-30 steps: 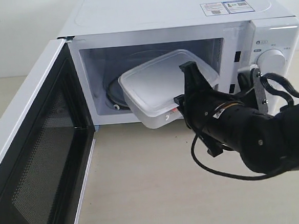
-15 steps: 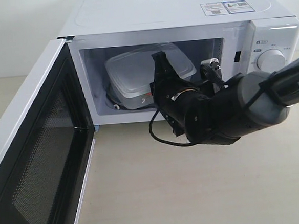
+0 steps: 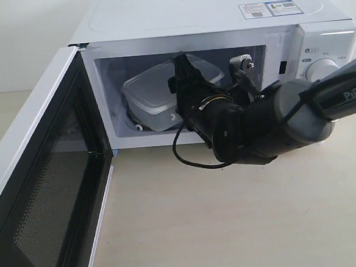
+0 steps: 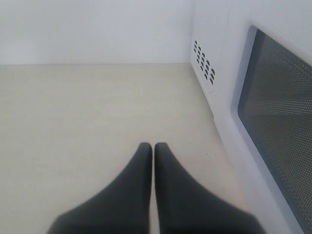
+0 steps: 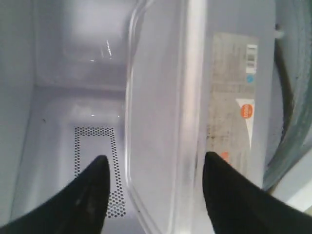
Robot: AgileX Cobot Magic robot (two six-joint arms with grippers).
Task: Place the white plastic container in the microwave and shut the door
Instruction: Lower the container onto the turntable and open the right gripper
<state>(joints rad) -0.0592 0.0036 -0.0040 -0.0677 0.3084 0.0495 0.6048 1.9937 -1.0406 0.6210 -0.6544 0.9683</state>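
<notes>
Translucent white plastic forms the container [image 3: 151, 92], which is seen inside the cavity of the microwave [image 3: 218, 14]. In the exterior view its right end is hidden behind the right arm, and part of the dark turntable ring shows beneath it. A rounded corner, a flat lid and a label with orange marks [image 5: 229, 97] are shown. The right gripper [image 5: 155, 161] is partly open about the edge of the lid, with a gap visible at one finger. The door [image 3: 42, 198] is swung fully open and cut off at the frame edge. The left gripper [image 4: 153, 146] is closed on nothing above the pale wooden table [image 3: 172, 219]. A plain white wall is behind.
</notes>
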